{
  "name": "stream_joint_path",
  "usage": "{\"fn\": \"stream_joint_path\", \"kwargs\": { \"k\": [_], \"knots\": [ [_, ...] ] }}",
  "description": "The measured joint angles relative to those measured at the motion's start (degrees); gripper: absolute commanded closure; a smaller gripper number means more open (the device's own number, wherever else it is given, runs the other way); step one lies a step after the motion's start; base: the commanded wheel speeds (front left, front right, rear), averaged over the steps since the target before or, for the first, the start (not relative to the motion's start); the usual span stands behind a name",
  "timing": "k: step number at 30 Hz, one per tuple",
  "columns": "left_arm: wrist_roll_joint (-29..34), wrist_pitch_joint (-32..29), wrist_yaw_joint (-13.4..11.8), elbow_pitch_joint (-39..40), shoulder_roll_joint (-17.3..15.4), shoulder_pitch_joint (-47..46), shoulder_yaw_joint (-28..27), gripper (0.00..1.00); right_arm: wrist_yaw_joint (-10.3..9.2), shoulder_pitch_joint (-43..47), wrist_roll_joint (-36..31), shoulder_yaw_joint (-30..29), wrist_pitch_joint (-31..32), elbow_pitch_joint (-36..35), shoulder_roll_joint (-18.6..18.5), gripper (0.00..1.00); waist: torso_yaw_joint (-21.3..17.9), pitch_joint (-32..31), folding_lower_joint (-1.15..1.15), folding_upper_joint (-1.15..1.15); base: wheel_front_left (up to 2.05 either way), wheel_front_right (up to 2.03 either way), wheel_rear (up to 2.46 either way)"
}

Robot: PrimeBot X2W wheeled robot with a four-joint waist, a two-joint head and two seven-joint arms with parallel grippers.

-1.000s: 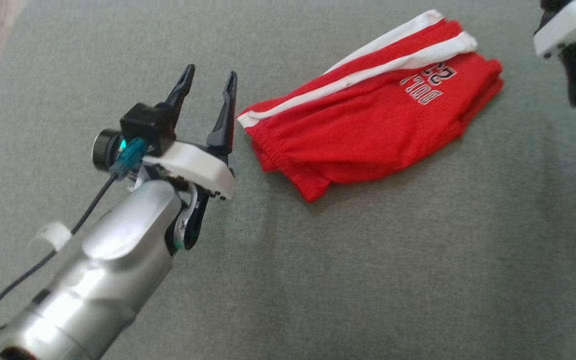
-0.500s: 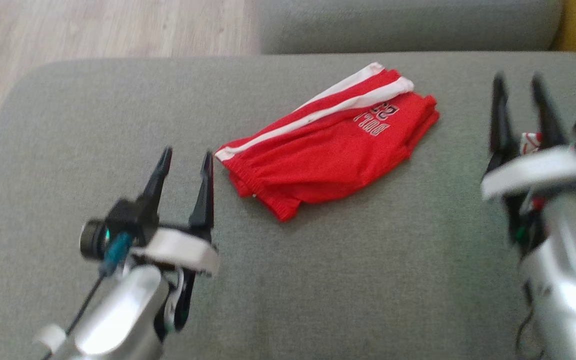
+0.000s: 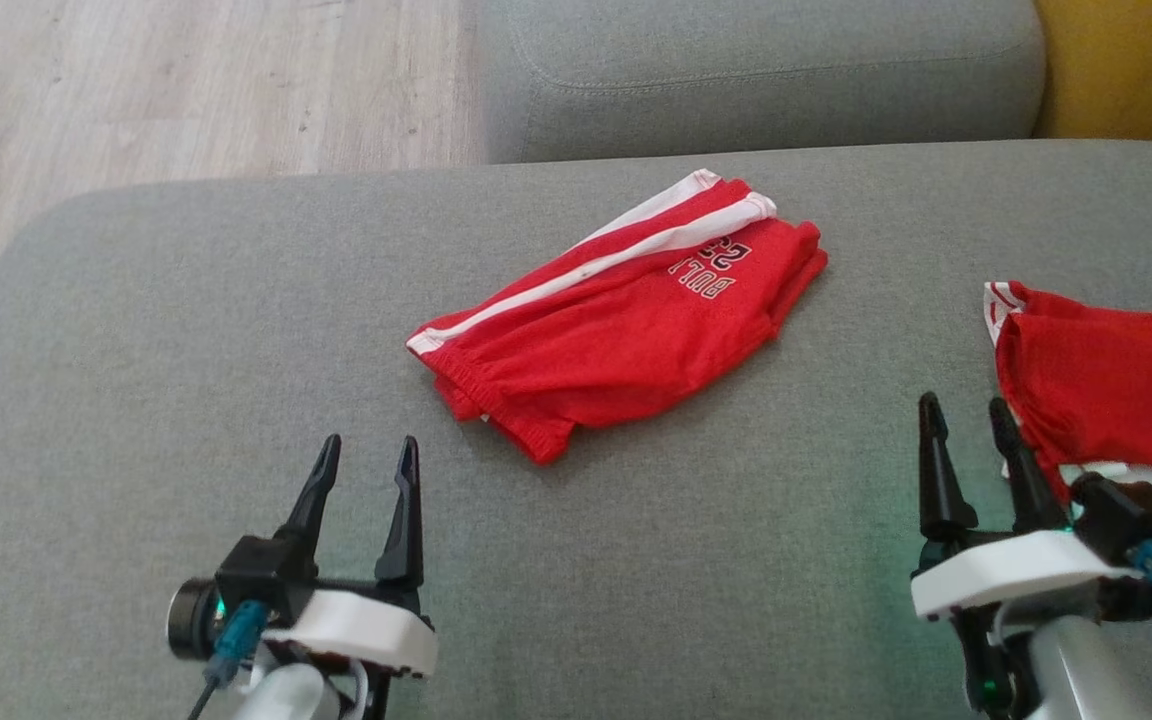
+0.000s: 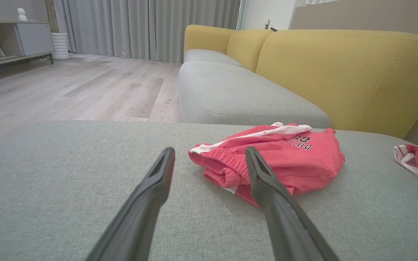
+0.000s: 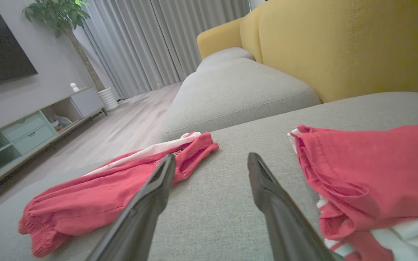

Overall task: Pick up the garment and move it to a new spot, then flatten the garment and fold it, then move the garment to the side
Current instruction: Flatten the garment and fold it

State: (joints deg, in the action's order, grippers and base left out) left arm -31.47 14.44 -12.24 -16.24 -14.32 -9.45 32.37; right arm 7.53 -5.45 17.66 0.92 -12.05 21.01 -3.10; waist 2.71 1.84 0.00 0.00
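Shorts (image 3: 616, 330) ahead, between left gripper (image 3: 369, 442) and right gripper (image 3: 961, 403); both spread apart, empty.

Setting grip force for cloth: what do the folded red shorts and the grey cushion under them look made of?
Red shorts: probably a light synthetic knit, matte; soft folds, gathered elastic waistband, white stripes, printed lettering. Grey cushion: woven upholstery fabric, matte, with fine flecked texture; its rounded edge suggests padding.
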Motion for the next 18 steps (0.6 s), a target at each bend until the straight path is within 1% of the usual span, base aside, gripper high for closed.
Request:
{"fn": "stream_joint_path", "kwargs": {
  "k": [2,8,11,14,18],
  "knots": [
    [0.89,0.0,0.75,-0.03,0.65,0.4,-1.09,0.0,0.0,0.41,0.96,0.62,0.46,-1.02,0.07,0.0,-0.05,0.04,0.0,0.0,0.0,0.0,0.0],
    [3.3,0.0,2.94,-0.11,2.41,0.34,-3.32,0.0,0.0,0.34,1.0,0.64,1.71,-4.01,0.31,0.0,0.41,1.16,0.0,0.0,0.0,0.0,0.0],
    [4.24,0.0,4.24,-0.27,3.28,0.11,-4.69,0.0,0.0,-0.56,0.01,0.76,4.12,-4.98,0.32,0.0,1.01,3.11,0.0,0.0,0.0,0.0,0.0],
    [5.22,0.0,5.3,-0.65,3.87,-0.95,-4.93,0.0,0.0,-3.68,-2.05,-0.29,7.75,-4.61,0.34,0.0,1.65,5.22,0.01,0.0,0.0,0.0,0.0],
    [6.39,0.0,6.78,-1.51,4.72,-3.99,-5.39,0.0,0.0,-11.4,-2.94,-4.69,11.5,-2.13,0.32,0.0,2.98,8.46,0.02,0.0,0.0,0.0,0.0]
  ]
}}
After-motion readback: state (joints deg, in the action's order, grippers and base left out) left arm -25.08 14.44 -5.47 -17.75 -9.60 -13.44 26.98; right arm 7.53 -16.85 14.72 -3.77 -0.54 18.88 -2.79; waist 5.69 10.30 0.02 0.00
